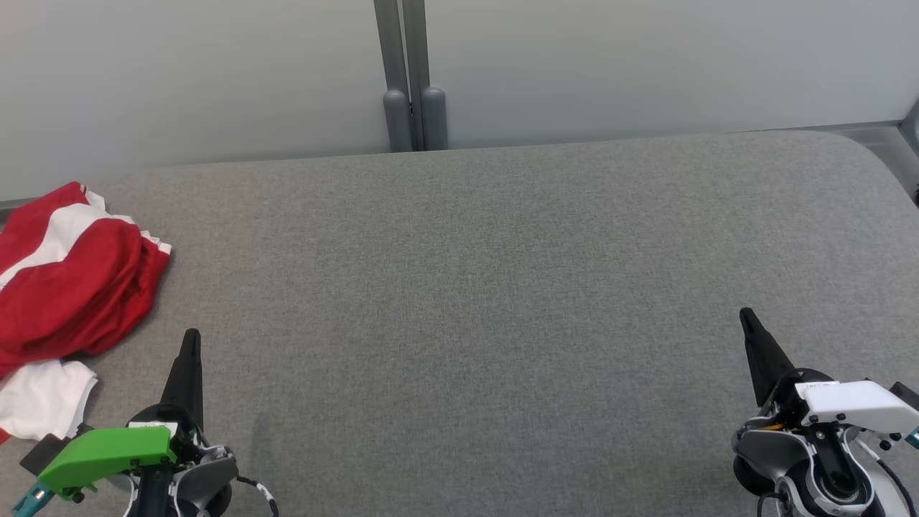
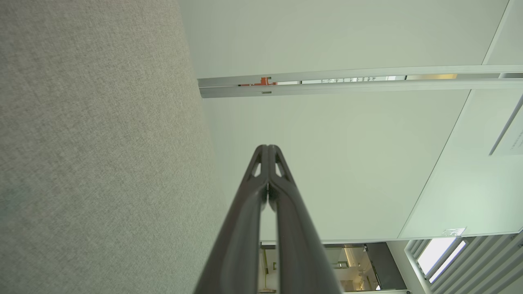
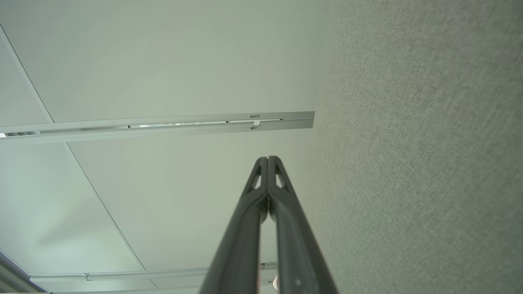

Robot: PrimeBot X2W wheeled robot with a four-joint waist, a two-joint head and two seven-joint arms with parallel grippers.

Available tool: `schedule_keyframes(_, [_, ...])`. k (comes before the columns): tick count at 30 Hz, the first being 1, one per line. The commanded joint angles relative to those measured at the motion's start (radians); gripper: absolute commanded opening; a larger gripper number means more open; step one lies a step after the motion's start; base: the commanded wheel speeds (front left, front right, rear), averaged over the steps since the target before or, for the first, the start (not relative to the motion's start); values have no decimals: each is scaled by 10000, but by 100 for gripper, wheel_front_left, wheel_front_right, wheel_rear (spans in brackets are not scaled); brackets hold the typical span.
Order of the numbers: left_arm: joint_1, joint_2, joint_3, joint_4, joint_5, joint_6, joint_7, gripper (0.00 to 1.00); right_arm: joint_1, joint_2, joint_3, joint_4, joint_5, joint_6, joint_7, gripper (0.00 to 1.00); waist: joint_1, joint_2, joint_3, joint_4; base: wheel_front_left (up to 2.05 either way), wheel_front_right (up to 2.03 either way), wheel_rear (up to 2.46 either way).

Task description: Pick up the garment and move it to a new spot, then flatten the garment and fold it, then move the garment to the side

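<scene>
- Looking from the head, you see the garment (image 1: 68, 280), red with white bands, crumpled at the left edge of the grey surface (image 1: 502, 287), near the left gripper (image 1: 191, 336).
- Left wrist: its fingers (image 2: 245, 212) are pressed together, empty.
- Right wrist: your right gripper (image 3: 267, 157) is likewise closed, empty.

Head above, wrists beside grey surface (image 1: 502, 287)

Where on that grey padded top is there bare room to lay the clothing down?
The whole middle of the grey fabric-covered table is bare, from the left tool across to the right tool and back to the pale wall. Only the left edge is crowded, where the crumpled red and white garment lies.
</scene>
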Motion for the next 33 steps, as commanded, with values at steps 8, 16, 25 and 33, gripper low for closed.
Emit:
schedule_keyframes(8, [-141, 78, 27, -18, -1, -53, 26, 0, -57, -45, 10, 9, 59, 5, 23, 0, 0, 0, 0, 0, 0, 0, 0])
schedule_keyframes(16, [-141, 78, 27, -18, -1, -54, 26, 0, -57, -46, 10, 9, 59, 5, 21, 0, 0, 0, 0, 0, 0, 0, 0])
schedule_keyframes(25, [-141, 78, 27, -18, -1, -53, 26, 0, -57, -46, 10, 9, 59, 5, 23, 0, 0, 0, 0, 0, 0, 0, 0])
schedule_keyframes(33, [-141, 78, 27, -18, -1, -54, 26, 0, -57, -46, 10, 9, 58, 5, 23, 0, 0, 0, 0, 0, 0, 0, 0])
